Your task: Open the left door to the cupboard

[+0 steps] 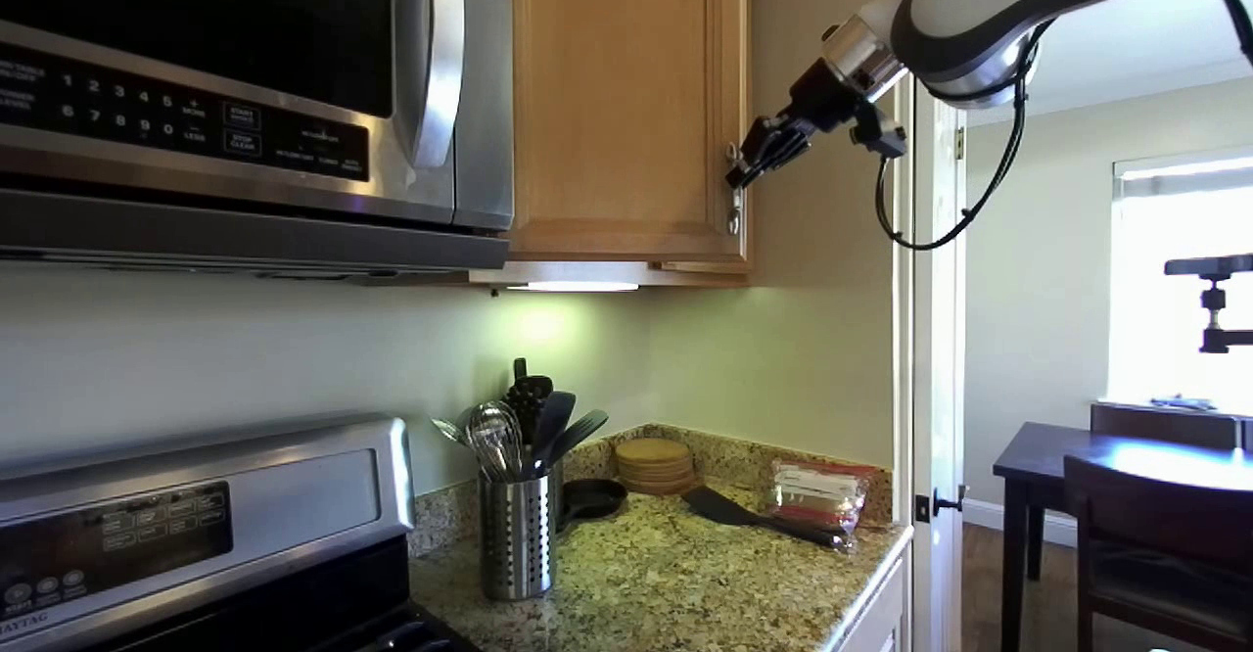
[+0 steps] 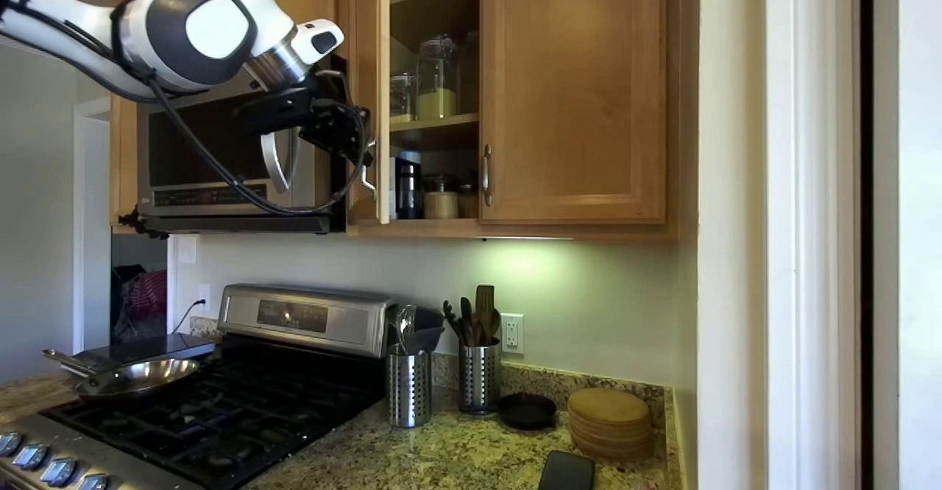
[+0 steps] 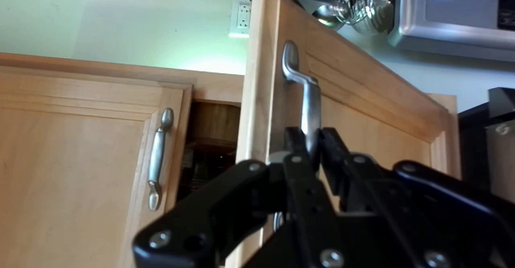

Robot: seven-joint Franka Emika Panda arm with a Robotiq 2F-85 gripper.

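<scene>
The left door of the cupboard stands swung outward; its light wood front face (image 1: pixel 622 94) shows in an exterior view, and another exterior view shows it nearly edge-on (image 2: pixel 383 70). In the wrist view the door panel (image 3: pixel 374 127) angles away, with its silver bar handle (image 3: pixel 310 103) near the free edge. My gripper (image 3: pixel 309 143) has its black fingers closed around this handle, one on each side. The gripper is at the handle in both exterior views (image 1: pixel 749 167) (image 2: pixel 366 153). The handle's lower part is mostly hidden by the fingers. The cupboard (image 2: pixel 434 229) shows its shelves inside.
The twin door (image 2: pixel 574 93) is closed, its handle (image 3: pixel 157 159) left of my gripper in the wrist view. Jars (image 2: pixel 438 78) stand on the shelves. The microwave (image 1: pixel 431 74) is beside the cupboard. Utensil holders (image 1: pixel 517 535) stand on the counter below.
</scene>
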